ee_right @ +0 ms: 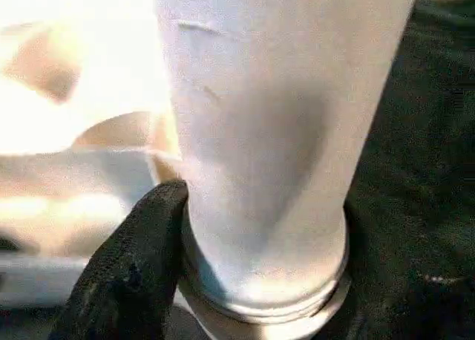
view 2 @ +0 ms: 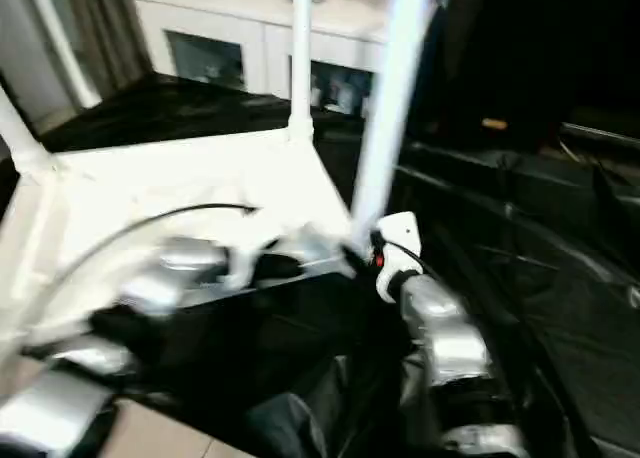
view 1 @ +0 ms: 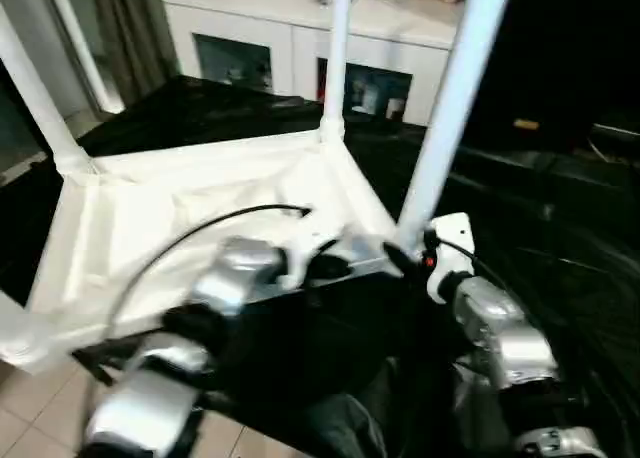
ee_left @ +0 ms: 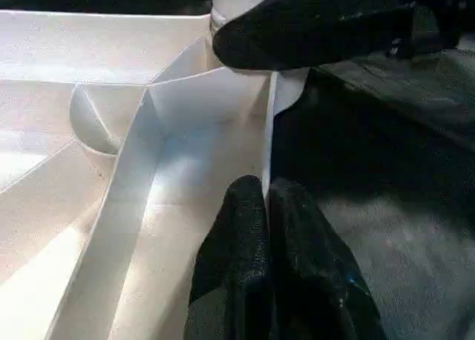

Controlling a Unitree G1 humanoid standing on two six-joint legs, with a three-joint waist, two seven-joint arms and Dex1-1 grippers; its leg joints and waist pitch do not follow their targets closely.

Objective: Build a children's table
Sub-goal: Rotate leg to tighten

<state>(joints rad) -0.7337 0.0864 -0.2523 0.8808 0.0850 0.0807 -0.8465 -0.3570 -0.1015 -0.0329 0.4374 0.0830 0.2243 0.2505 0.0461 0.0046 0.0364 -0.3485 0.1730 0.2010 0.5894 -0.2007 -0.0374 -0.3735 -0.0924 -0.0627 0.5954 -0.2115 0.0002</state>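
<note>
The white tabletop [view 1: 150, 228] lies upside down on a black-covered surface, ribs facing up. Legs stand up from its corners: one at the left [view 1: 35, 93], one at the far corner [view 1: 337, 68] and one at the near right corner [view 1: 450, 108]. My left gripper [ee_left: 266, 195] is shut on the thin rim wall [ee_left: 269, 132] beside that near right corner. My right gripper [view 1: 408, 256] is shut around the base of the near right leg [ee_right: 274, 147], just above its socket, with one black finger [ee_right: 130, 273] pressed to its side.
A white glass-doored cabinet [view 1: 290, 28] stands behind the work. Wrinkled black sheeting [view 1: 560, 258] covers the surface to the right and back. Tiled floor [view 1: 40, 408] shows at the lower left. A black cable [view 1: 190, 228] arcs over my left forearm.
</note>
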